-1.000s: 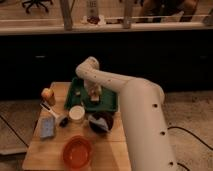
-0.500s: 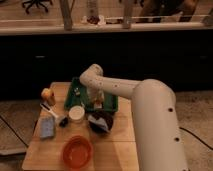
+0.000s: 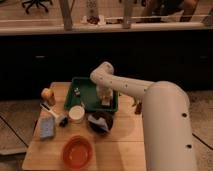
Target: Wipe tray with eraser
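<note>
The dark green tray [image 3: 85, 100] lies at the back middle of the wooden table. My gripper [image 3: 105, 98] reaches down into the tray's right front part, with the white arm [image 3: 150, 105] coming in from the right. A small tan block, the eraser [image 3: 106, 102], shows at the gripper's tip, down at the tray floor. A tiny dark-and-white item [image 3: 78, 91] lies in the tray's left part.
A round orange bowl [image 3: 77, 152] is at the table's front. A blue pad [image 3: 46, 127] lies front left, with a white cup [image 3: 76, 113] and a dark bowl [image 3: 100, 121] just in front of the tray. A yellow object [image 3: 47, 95] stands at the left.
My gripper has moved to the right and a little toward the front across the tray floor, with the tan block at its tip.
</note>
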